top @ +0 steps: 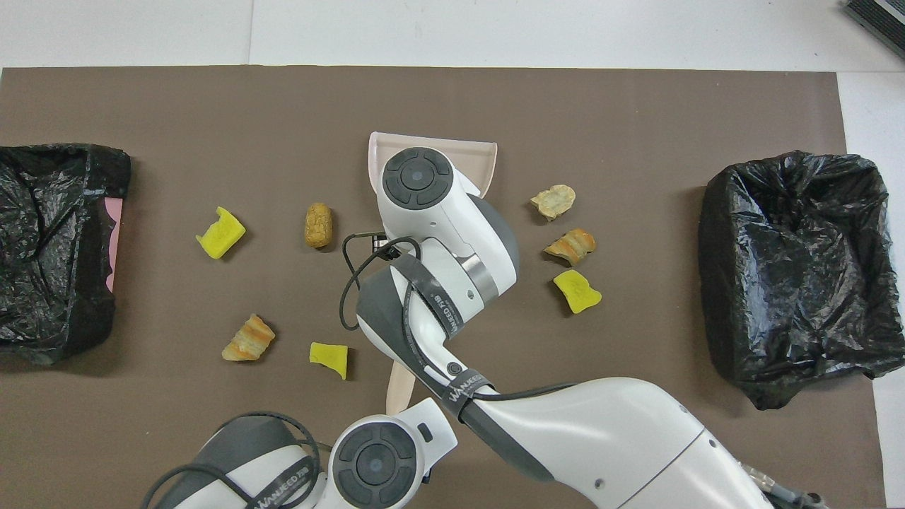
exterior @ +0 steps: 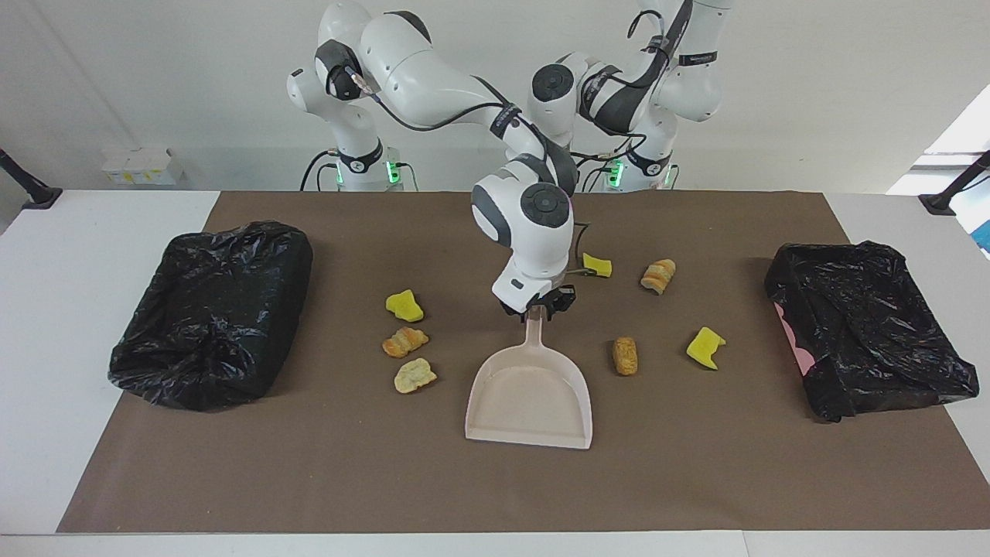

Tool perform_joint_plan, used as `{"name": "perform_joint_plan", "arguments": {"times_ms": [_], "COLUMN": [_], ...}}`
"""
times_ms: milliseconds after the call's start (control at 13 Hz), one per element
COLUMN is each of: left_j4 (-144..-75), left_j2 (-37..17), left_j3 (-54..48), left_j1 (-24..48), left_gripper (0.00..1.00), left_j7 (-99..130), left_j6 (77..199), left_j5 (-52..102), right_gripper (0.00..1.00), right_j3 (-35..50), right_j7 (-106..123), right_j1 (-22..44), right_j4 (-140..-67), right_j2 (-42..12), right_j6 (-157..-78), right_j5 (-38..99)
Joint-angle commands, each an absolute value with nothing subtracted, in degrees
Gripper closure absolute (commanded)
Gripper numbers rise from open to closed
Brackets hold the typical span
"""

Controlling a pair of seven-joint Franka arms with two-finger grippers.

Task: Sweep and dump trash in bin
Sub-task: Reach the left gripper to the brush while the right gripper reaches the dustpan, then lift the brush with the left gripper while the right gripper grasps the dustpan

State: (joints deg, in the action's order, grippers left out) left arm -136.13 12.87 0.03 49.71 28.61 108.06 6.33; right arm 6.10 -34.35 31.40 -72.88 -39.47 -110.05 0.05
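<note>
The trash is several small pieces scattered on the brown mat (exterior: 309,464). Yellow sponge chunks (exterior: 404,305) (exterior: 597,265) (exterior: 705,348) and golden-brown bread bits (exterior: 404,341) (exterior: 414,375) (exterior: 659,276) (exterior: 626,356) lie on both sides of the beige dustpan (exterior: 530,394). The dustpan lies flat mid-table, its mouth away from the robots. My right gripper (exterior: 534,311) is above the dustpan's handle, fingers still open. My left arm is folded back near its base, and its gripper is hidden. A beige piece (top: 401,382), perhaps the brush, shows beside the left wrist.
A bin lined with a black bag (exterior: 213,309) stands at the right arm's end of the mat. A second black-bagged bin (exterior: 866,325), pink at its rim, stands at the left arm's end. White table (exterior: 46,309) surrounds the mat.
</note>
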Motion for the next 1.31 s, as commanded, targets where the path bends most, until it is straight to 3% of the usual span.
{"name": "perform_joint_plan", "arguments": {"times_ms": [0, 77, 154, 385, 462, 848, 1002, 1156, 1233], "left_j4": [-137.7, -138.8, -140.7, -142.4, -142.9, -142.2, -140.6, -136.9, -135.5], "left_j2": [17.0, 17.7, 18.9, 19.5, 19.3, 15.5, 14.0, 12.0, 12.5], "left_j3": [-0.4, -0.4, -0.4, -0.4, -0.4, -0.4, -0.4, -0.4, -0.3], "left_j1": [45.7, 44.9, 43.1, 38.1, 36.1, 20.9, 16.7, 16.0, 15.4], "left_gripper": [1.0, 1.0, 1.0, 1.0, 1.0, 1.0, 1.0, 1.0, 1.0], "left_j7": [22.6, 20.2, 18.3, 13.5, 11.4, -1.1, -5.3, -5.2, -5.2], "left_j6": [100.7, 99.8, 100.0, 100.8, 101.9, 109.1, 109.6, 108.6, 108.1], "left_j5": [6.0, 6.0, 6.0, 6.0, 6.0, 5.9, 5.9, 5.9, 5.9], "right_gripper": [0.49, 0.7, 0.82, 0.85, 1.0, 1.0, 0.81, 0.69, 0.69], "right_j3": [6.4, 6.4, 6.4, 6.4, 6.4, 6.2, 6.2, 6.2, 6.2], "right_j7": [-35.9, -35.9, -36.1, -37.3, -37.3, -37.3, -37.4, -37.4, -37.4], "right_j1": [31.2, 31.1, 31.0, 30.6, 30.6, 30.1, 30.0, 30.1, 30.1], "right_j4": [-74.7, -74.6, -74.5, -74.2, -74.2, -75.6, -79.0, -81.3, -82.0], "right_j2": [-38.3, -38.3, -38.3, -38.1, -37.5, -35.8, -34.1, -33.0, -32.6], "right_j6": [-110.0, -109.7, -109.6, -109.6, -109.6, -109.4, -111.1, -111.8, -111.8], "right_j5": [-0.9, -0.8, -0.6, -0.5, -0.4, -0.6, -0.4, -0.3, -0.3]}}
